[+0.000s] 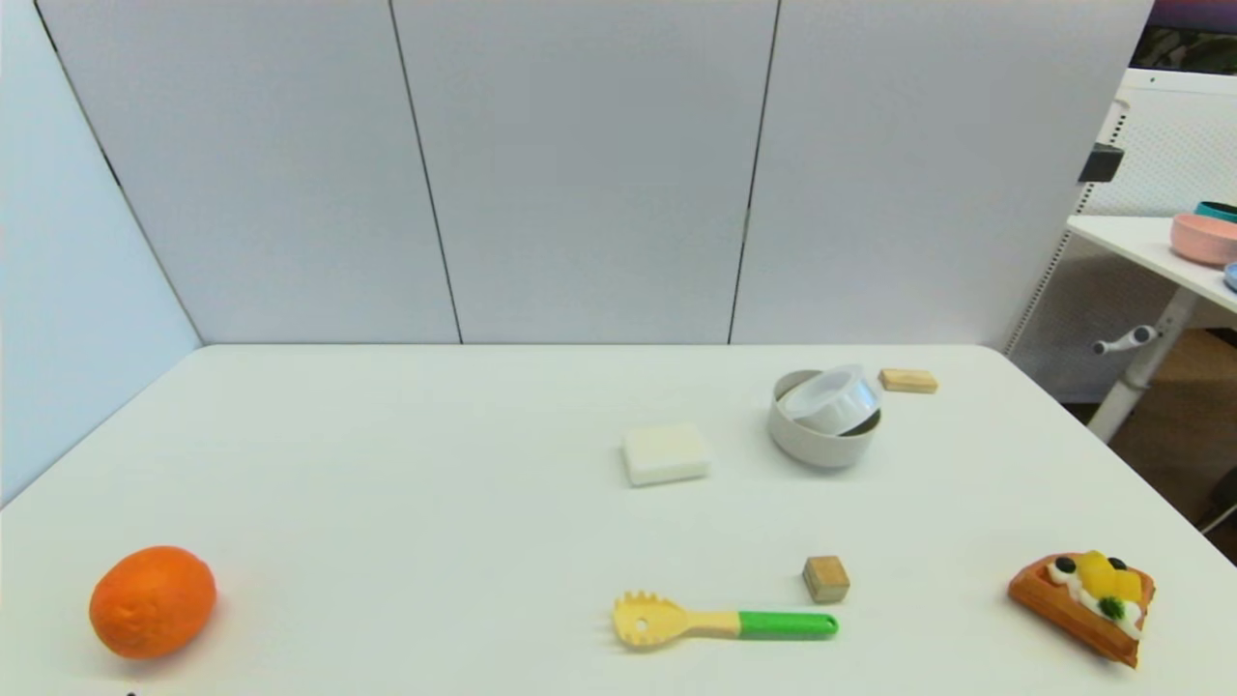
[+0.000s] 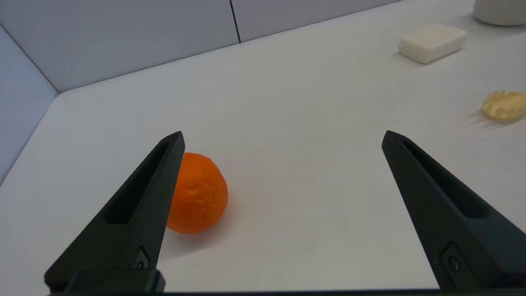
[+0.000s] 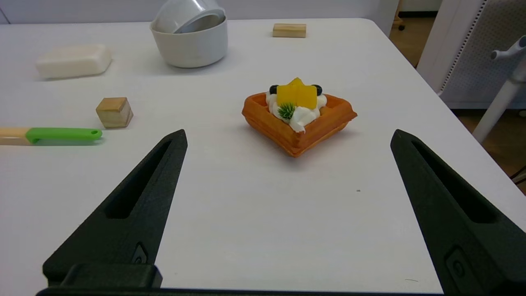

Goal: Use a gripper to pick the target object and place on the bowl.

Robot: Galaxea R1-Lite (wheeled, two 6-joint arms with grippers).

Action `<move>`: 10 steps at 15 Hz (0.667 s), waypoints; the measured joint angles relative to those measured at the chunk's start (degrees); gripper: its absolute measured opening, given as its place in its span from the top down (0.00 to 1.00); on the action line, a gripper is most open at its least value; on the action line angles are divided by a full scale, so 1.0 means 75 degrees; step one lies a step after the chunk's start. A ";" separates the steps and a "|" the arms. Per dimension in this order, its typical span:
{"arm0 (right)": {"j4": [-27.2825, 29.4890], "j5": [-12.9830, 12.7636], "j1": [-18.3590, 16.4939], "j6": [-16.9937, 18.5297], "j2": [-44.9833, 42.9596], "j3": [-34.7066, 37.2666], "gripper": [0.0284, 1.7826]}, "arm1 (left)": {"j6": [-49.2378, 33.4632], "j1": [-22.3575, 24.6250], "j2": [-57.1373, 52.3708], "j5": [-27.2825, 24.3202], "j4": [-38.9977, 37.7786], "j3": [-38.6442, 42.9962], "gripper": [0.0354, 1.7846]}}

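The white round container [image 1: 833, 397] lies tilted inside the beige-grey bowl [image 1: 819, 443] at the table's far right; its rim rests on the bowl's edge. Both also show in the right wrist view, the container [image 3: 187, 14] tipped in the bowl [image 3: 191, 47]. My left gripper [image 2: 282, 139] is open and empty, low over the near left of the table beside an orange [image 2: 198, 193]. My right gripper [image 3: 288, 137] is open and empty over the near right, facing a toy waffle [image 3: 298, 114]. Neither gripper shows in the head view.
A white square block [image 1: 665, 453] lies left of the bowl. A wooden plank [image 1: 908, 380] lies behind and right of the bowl. A wooden cube [image 1: 825, 578], a pasta spoon with a green handle [image 1: 725, 623], the waffle [image 1: 1087, 590] and the orange [image 1: 153, 600] sit near the front. A side table with a pink bowl [image 1: 1203, 238] stands at right.
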 joint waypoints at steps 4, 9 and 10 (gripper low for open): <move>0.0000 0.0000 0.0003 0.0003 0.0000 0.0000 0.04 | -0.0062 0.0317 -0.1035 0.0055 -0.0010 0.0738 0.05; 0.0000 0.0000 0.0003 0.0000 0.0000 0.0000 0.04 | -0.0577 0.0419 -0.2180 0.1177 0.0834 0.1216 0.05; 0.0000 0.0002 0.0003 0.0003 0.0000 0.0000 0.04 | -0.0824 0.0423 -0.2245 0.1201 0.0848 0.1221 0.05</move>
